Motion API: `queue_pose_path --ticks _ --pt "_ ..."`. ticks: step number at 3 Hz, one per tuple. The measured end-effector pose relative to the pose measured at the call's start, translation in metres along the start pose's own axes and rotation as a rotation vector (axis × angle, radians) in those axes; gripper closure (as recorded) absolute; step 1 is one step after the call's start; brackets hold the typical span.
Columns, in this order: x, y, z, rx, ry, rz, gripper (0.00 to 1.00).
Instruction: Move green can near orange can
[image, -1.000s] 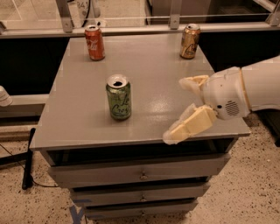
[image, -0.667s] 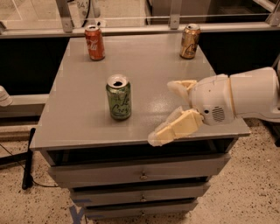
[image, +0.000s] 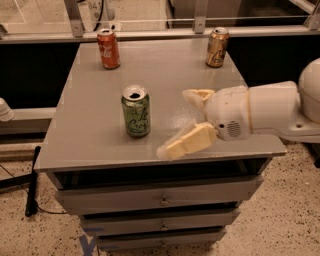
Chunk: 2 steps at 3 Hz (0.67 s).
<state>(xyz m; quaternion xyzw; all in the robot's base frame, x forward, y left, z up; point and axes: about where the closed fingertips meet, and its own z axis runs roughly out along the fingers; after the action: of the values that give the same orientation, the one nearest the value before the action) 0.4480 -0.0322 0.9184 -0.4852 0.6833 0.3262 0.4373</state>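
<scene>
The green can (image: 135, 112) stands upright near the middle of the grey cabinet top (image: 90, 130), its top opened. The orange can (image: 217, 47) stands upright at the far right corner. My gripper (image: 176, 121) comes in from the right, just right of the green can and apart from it. Its two cream fingers (image: 186, 142) are spread wide and hold nothing.
A red cola can (image: 108, 48) stands at the far left of the cabinet top. The cabinet has drawers (image: 160, 197) below its front edge. A metal rail (image: 150, 33) runs behind the cabinet. A black cable (image: 31, 180) lies on the floor at left.
My gripper has moved left across the cabinet top, closer to the green can. The cans have not moved.
</scene>
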Motion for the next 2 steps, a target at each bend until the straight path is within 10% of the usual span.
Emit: queue_pose_path --ticks 2 --pt "-0.017 -0.02 0.078 -0.021 -0.181 -0.078 0.0"
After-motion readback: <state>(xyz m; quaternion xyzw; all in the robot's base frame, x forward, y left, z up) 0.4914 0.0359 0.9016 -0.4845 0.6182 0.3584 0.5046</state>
